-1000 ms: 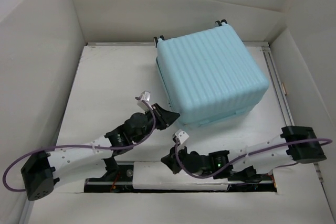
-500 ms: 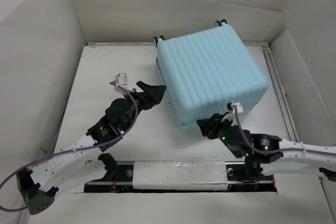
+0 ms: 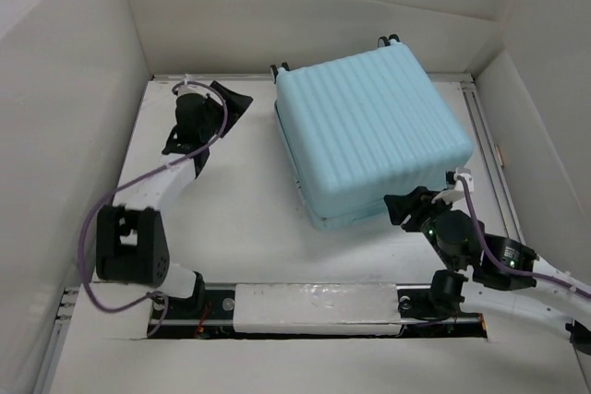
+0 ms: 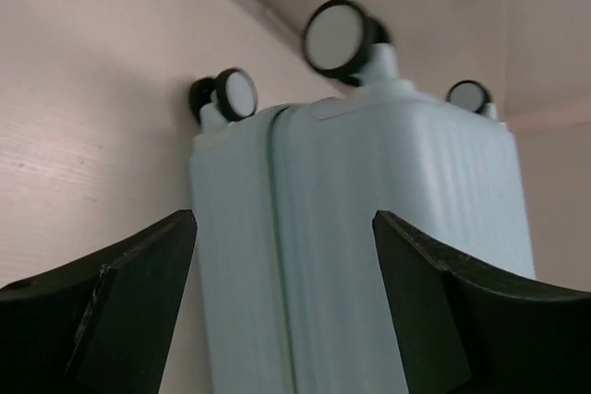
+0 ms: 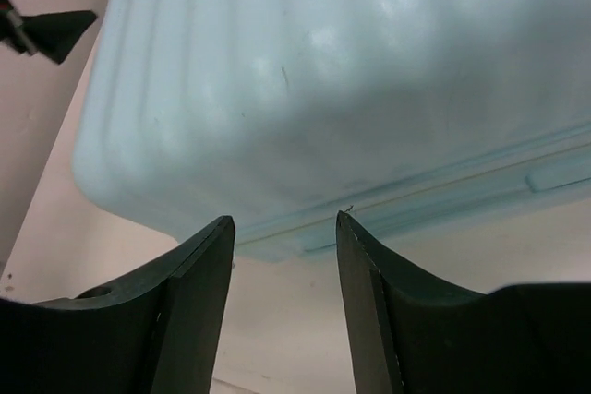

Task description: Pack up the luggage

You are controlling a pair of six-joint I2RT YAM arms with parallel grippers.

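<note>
No legible text, labels, numbers — any view.

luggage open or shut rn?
Shut. The luggage lies flat, ribbed shell up, both halves together. The left wrist view shows its seam closed, with no lining visible.
</note>
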